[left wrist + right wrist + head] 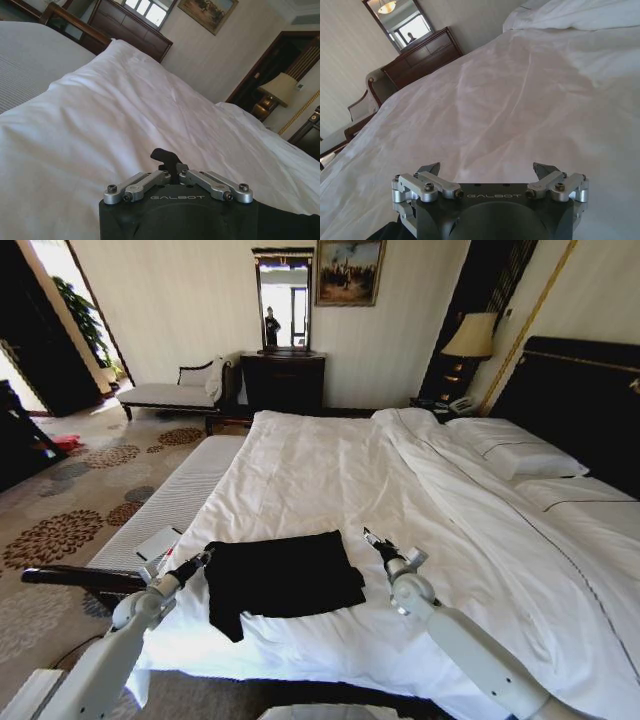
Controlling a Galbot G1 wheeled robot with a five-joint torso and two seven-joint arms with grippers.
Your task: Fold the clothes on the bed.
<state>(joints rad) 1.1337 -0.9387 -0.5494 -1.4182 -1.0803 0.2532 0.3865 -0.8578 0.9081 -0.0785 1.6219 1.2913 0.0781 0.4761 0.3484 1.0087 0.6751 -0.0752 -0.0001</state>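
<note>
On bed (330,470), black T-shirt (283,575) (partly folded)

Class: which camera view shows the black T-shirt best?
The head view: the whole T-shirt lies folded on the bed between both hands. The left wrist view catches a dark strip beside that hand; the right wrist view a dark corner.

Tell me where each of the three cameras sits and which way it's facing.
Head view: high, looking down the white-sheeted bed at the black soft T-shirt; both arms show.
Left wrist view: behind the left end effector, shut, facing across the bed.
Right wrist view: behind the right end effector, open, facing likewise.
Shared: both wrist views see the dark wooden dresser.
</note>
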